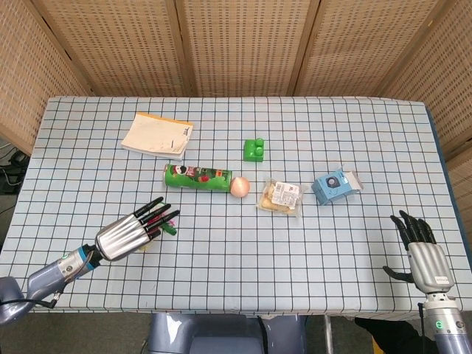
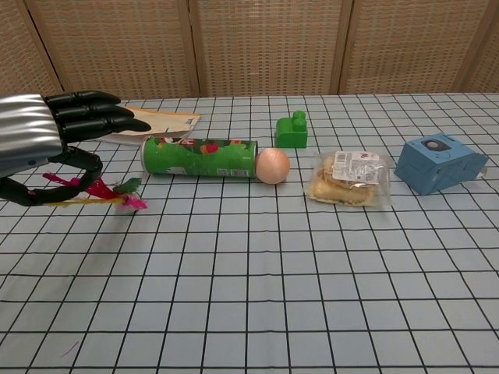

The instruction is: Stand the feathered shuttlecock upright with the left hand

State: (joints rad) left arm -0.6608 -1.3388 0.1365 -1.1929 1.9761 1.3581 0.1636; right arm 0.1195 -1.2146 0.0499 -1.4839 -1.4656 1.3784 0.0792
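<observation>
Your left hand (image 2: 48, 134) grasps the feathered shuttlecock with pink, yellow and green plumes (image 2: 100, 192) from the side, thumb curled under it, and carries it clear of the checked blue-and-white bench (image 1: 243, 243). The feathers lie roughly level, splayed out to the right of the hand in the chest view; in the head view only a bit of green and pink (image 1: 164, 226) shows past the fingertips, so you cannot tell there how the base points.

Just beyond the hand, toward the far edge, lies a green cylindrical snack can (image 2: 199, 157) on its side, with a pale orange egg-shaped ball (image 2: 272, 166) touching its right end. Behind the can a tan paper booklet (image 1: 157, 136) rests flat. A small green toy brick (image 2: 292, 131) stands farther back, near the middle. To the right of the ball sits a clear packet of biscuits (image 2: 348, 178), then a blue cardboard box (image 2: 438, 163) lying tilted. All of these are well apart from the patch of bench under the shuttlecock, save the can, which is near.

Your right hand (image 1: 422, 251) hovers at the near right edge, fingers apart, holding nothing.
</observation>
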